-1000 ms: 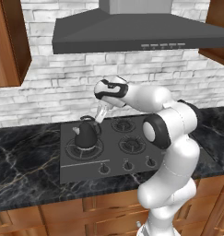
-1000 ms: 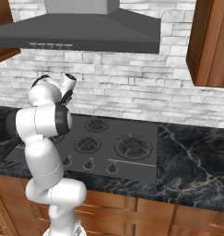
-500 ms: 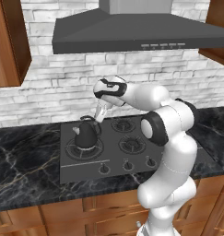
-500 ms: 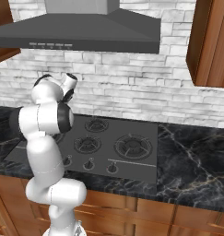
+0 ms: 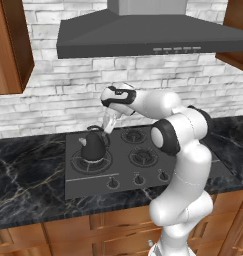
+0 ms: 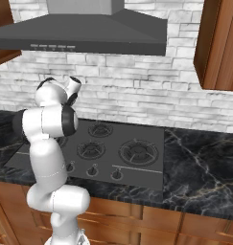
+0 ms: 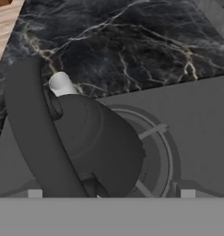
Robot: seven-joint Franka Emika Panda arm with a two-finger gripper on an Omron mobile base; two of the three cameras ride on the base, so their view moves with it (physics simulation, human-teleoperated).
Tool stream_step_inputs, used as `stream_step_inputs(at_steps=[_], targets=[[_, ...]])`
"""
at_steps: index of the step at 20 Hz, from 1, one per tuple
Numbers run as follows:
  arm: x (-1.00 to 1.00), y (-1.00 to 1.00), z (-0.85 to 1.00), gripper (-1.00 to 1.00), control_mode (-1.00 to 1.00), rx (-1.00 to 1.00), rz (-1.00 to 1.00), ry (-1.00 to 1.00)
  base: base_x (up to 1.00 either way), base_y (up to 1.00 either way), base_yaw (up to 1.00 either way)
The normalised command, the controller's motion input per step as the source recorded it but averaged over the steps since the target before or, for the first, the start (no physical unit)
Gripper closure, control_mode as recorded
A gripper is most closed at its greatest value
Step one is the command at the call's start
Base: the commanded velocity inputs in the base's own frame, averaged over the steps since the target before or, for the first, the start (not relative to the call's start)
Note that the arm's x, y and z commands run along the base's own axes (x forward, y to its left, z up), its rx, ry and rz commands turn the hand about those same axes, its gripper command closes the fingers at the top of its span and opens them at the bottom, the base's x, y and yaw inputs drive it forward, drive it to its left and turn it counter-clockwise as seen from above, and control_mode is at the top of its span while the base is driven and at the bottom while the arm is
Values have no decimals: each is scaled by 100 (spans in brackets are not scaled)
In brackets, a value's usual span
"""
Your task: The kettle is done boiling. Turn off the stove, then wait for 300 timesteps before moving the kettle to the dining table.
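Your tool hung open just above the kettle on the stove — the pickup stage, apparently; next you needed to close on its handle.

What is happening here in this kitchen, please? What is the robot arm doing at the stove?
A white robot arm reaches over the stove toward the kettle, which sits on the front left burner. The gripper hangs just above the kettle's handle, with its jaws open and nothing held. In the hand view the kettle is very close below the fingers. The kettle is not yet lifted. The knobs are in a row along the stove's front edge; I cannot tell whether the burner is off.
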Motion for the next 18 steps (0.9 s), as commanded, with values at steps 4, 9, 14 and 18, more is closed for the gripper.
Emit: stream_step_inputs(at_steps=[4, 9, 14, 18], targets=[[0, 3, -9, -100, -100, 0, 4, 0, 0, 0, 0], [2, 4, -9, -100, -100, 0, 3, 0, 0, 0, 0], [2, 6, -13, -100, -100, 0, 3, 0, 0, 0, 0], [7, 8, -12, -100, -100, 0, 4, 0, 0, 0, 0]])
